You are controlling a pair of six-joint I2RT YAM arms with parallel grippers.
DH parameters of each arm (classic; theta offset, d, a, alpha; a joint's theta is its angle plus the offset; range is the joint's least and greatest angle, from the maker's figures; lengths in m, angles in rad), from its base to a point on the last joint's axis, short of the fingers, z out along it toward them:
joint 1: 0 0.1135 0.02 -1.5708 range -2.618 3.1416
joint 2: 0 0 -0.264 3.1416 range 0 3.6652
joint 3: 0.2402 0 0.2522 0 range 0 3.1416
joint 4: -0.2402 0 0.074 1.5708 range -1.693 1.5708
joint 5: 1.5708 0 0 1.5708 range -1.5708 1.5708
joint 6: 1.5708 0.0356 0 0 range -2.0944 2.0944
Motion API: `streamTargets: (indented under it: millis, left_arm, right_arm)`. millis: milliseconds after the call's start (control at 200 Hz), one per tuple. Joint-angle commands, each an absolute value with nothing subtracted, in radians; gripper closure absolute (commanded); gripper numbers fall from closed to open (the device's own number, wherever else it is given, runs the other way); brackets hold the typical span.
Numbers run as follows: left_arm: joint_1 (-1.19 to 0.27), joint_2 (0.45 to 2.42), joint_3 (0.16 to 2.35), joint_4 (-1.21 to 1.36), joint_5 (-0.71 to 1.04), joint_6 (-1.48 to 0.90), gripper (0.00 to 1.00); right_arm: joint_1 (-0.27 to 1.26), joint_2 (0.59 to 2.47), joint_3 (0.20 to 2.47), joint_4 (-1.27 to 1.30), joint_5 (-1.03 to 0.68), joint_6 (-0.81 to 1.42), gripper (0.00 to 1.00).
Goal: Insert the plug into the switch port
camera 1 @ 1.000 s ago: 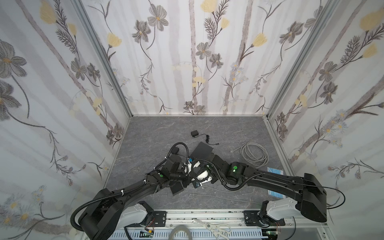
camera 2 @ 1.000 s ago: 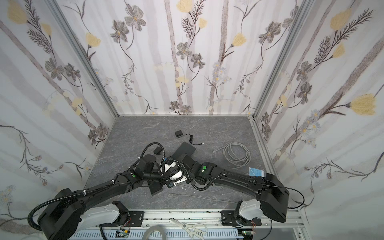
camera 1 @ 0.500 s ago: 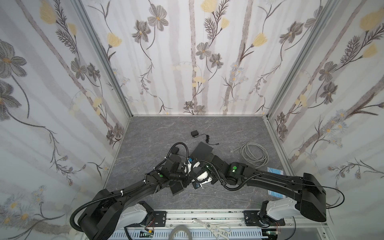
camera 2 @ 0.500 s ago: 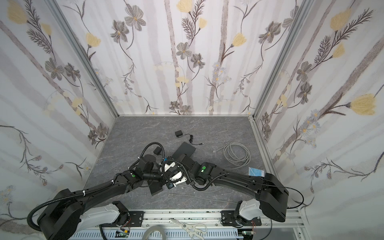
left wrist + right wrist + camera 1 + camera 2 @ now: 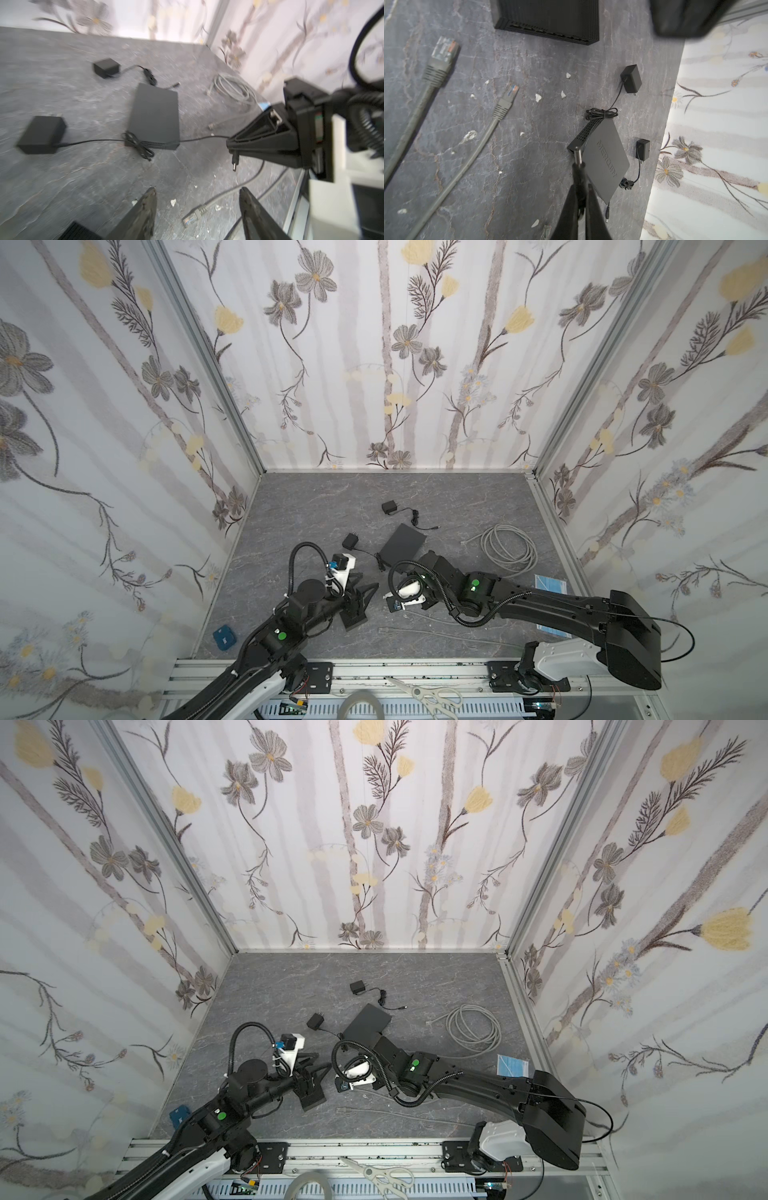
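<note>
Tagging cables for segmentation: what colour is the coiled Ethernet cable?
Coiled Ethernet cable is light grey; shows best in a top view.

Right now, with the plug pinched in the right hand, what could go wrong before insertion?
The right hand grips the plug only at its fingertips, so it may twist when pushed. Its cable lies bundled against the switch; pulling could drag the switch. The left hand is open, bracing nothing.

Grey marble-veined desk (image 5: 332,497). Matte black switch (image 5: 404,542). Pale grey coiled cable (image 5: 509,549). Light-blue packet (image 5: 550,584). White walls (image 5: 374,364), grey and yellow floral print.
</note>
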State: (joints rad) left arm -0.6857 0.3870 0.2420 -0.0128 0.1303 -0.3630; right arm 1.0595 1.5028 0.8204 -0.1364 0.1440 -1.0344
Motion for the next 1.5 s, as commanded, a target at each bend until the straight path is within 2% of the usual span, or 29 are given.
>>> streamTargets:
  millis: [0, 55, 85, 120, 135, 300, 495, 535, 610, 665, 754, 894, 1159, 1494]
  left_arm:
    - [-0.683, 0.265, 0.291, -0.361, -0.157, -0.636, 0.35]
    - [-0.685, 0.294, 0.351, -0.498, -0.196, -0.673, 0.31]
    - [-0.683, 0.336, 0.376, -0.551, -0.205, -0.697, 0.21]
    - [-0.682, 0.401, 0.41, -0.593, -0.2, -0.728, 0.02]
    - [-0.683, 0.429, 0.423, -0.603, -0.193, -0.742, 0.0]
    - [-0.683, 0.757, 0.538, -0.595, -0.055, -0.827, 0.0]
    - [-0.683, 0.988, 0.704, -0.761, -0.099, -0.926, 0.0]
    - [-0.683, 1.023, 0.721, -0.781, -0.097, -0.942, 0.03]
    - [-0.684, 1.077, 0.73, -0.787, -0.076, -0.97, 0.15]
    - [-0.683, 1.108, 0.725, -0.779, -0.059, -0.991, 0.18]
    - [-0.684, 1.139, 0.718, -0.78, -0.055, -1.02, 0.16]
    - [-0.686, 1.167, 0.717, -0.805, -0.067, -1.098, 0.06]
    - [-0.686, 1.377, 0.797, -0.805, -0.063, -1.104, 0.07]
    - [-0.687, 1.513, 0.83, -0.762, -0.083, -1.036, 0.1]
  right_arm:
    - [1.044, 1.504, 0.789, 0.143, 0.144, -0.785, 0.94]
    - [1.036, 1.517, 0.782, 0.215, 0.168, -0.662, 0.99]
    - [1.03, 1.524, 0.784, 0.236, 0.176, -0.606, 1.0]
    - [1.026, 1.532, 0.781, 0.266, 0.185, -0.553, 1.0]
    - [1.025, 1.534, 0.78, 0.278, 0.191, -0.525, 1.0]
    - [0.998, 1.545, 0.76, 0.357, 0.196, -0.297, 1.0]
    - [0.961, 1.517, 0.663, 0.455, 0.103, -0.239, 1.0]
    - [0.953, 1.506, 0.632, 0.504, 0.103, -0.221, 1.0]
    - [0.931, 1.497, 0.568, 0.593, 0.091, -0.191, 1.0]
    - [0.923, 1.489, 0.559, 0.599, 0.099, -0.174, 1.0]
    - [0.922, 1.471, 0.541, 0.619, 0.132, -0.169, 1.0]
    - [0.922, 1.466, 0.523, 0.636, 0.184, -0.158, 1.0]
    - [0.922, 1.481, 0.524, 0.637, 0.226, -0.168, 1.0]
    - [0.922, 1.519, 0.54, 0.624, 0.261, -0.198, 1.0]
